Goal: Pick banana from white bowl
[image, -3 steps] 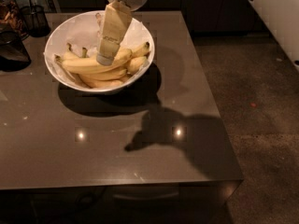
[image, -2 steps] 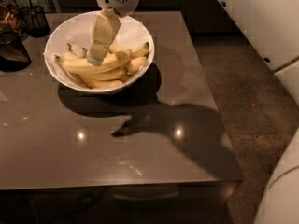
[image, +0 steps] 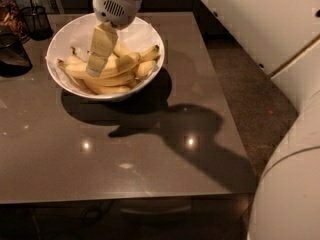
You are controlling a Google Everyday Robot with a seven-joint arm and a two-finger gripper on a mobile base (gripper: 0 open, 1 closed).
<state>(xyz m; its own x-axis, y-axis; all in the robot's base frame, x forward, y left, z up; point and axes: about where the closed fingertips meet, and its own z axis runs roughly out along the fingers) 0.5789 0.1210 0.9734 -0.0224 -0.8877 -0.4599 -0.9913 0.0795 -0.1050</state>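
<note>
The white bowl (image: 145, 34) stands at the table's far left and holds several yellow bananas. The banana (image: 117, 67), the longest one, lies across the middle of the pile, gently curved, its right end pointing up toward the rim. My gripper (image: 95, 70) hangs from its white wrist (image: 114, 5) above the bowl and points down toward it. Its tip is over the left part of the long banana, still well above the pile. There is no contact.
A dark wire-mesh cup (image: 36, 20) and a dark object (image: 12, 54) stand at the far left, beside the bowl. My white arm (image: 280, 39) fills the right side of the view. The grey table (image: 150, 154) ends at the front and right.
The gripper has shifted left and down toward the bowl, toward the left part of the pile. More of my arm has come into view on the right. The bananas have not moved.
</note>
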